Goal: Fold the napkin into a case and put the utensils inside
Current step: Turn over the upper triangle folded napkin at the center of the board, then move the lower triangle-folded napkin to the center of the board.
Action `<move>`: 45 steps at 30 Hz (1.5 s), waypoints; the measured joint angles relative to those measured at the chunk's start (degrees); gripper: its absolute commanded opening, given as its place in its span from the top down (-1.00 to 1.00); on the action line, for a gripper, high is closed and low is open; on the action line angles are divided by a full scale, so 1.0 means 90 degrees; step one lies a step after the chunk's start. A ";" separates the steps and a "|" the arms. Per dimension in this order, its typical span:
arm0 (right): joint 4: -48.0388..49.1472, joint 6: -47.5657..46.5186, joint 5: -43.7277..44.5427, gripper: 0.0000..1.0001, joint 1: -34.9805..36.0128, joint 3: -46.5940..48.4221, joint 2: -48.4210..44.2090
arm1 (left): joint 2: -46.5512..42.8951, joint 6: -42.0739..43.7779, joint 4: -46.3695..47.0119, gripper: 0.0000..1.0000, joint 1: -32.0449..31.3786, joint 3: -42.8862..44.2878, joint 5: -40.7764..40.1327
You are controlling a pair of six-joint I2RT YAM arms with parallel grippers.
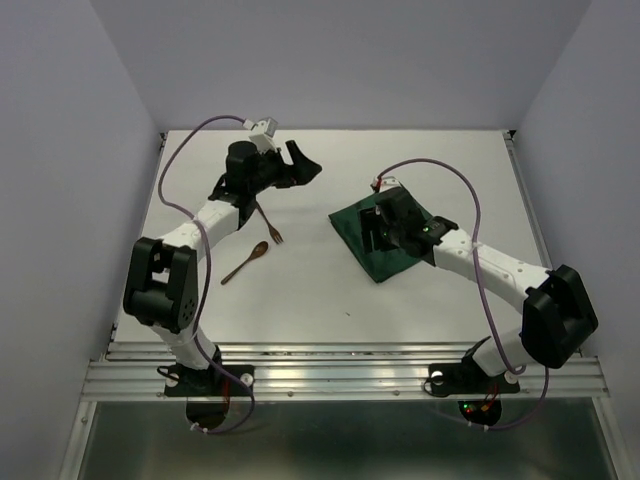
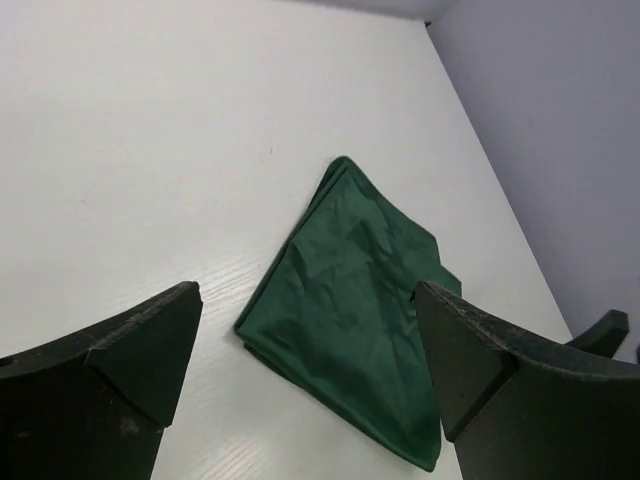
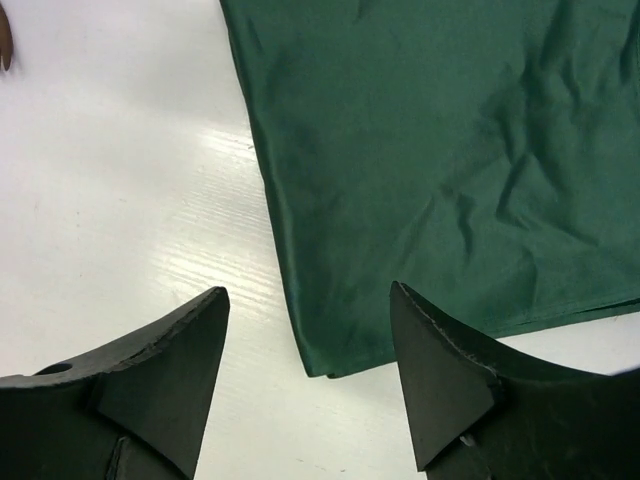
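Observation:
The dark green napkin [image 1: 385, 262] lies folded flat on the white table [image 1: 330, 300], right of centre. My right gripper [image 1: 372, 228] hovers low over it, open, with nothing between its fingers. In the right wrist view the napkin [image 3: 430, 150] fills the upper right, one corner pointing between the open gripper [image 3: 310, 290]. My left gripper [image 1: 305, 165] is raised at the back left, open and empty. The left wrist view looks past the open left gripper [image 2: 305, 295] at the napkin [image 2: 350, 310]. The wooden spoon [image 1: 245, 262] and fork [image 1: 270, 228] lie left of the napkin.
Grey walls close in the table on the left, back and right. A metal rail [image 1: 340, 375] runs along the near edge by the arm bases. A brown utensil tip [image 3: 4, 40] shows at the right wrist view's left edge.

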 measured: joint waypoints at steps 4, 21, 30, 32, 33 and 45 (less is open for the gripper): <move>0.0007 0.0085 0.0007 -0.37 -0.0029 0.0010 0.0000 | -0.0850 0.0114 -0.0379 -0.97 -0.0046 -0.0063 -0.0483; -0.0058 0.1005 -0.0155 0.24 -0.1729 -0.0053 0.0185 | 0.0590 -0.0733 -0.2106 0.20 -0.1574 0.0510 -0.1336; -0.0080 0.1246 -0.0469 -0.02 -0.3502 -0.0024 0.0886 | 0.1547 -0.0950 -0.2217 0.20 -0.1727 0.0877 -0.1362; -0.0083 0.1234 -0.0508 -0.22 -0.3677 0.0097 0.1209 | 0.1668 -0.0974 -0.2259 0.20 -0.1756 0.0933 -0.1365; -0.0073 0.1205 -0.0556 -0.25 -0.3767 0.0175 0.1394 | 0.1698 -0.0979 -0.2261 0.20 -0.1768 0.0959 -0.1362; 0.0117 0.1003 -0.1362 0.27 -0.3903 0.0355 0.2098 | 0.2229 -0.0957 -0.2640 0.20 -0.1838 0.1496 -0.1520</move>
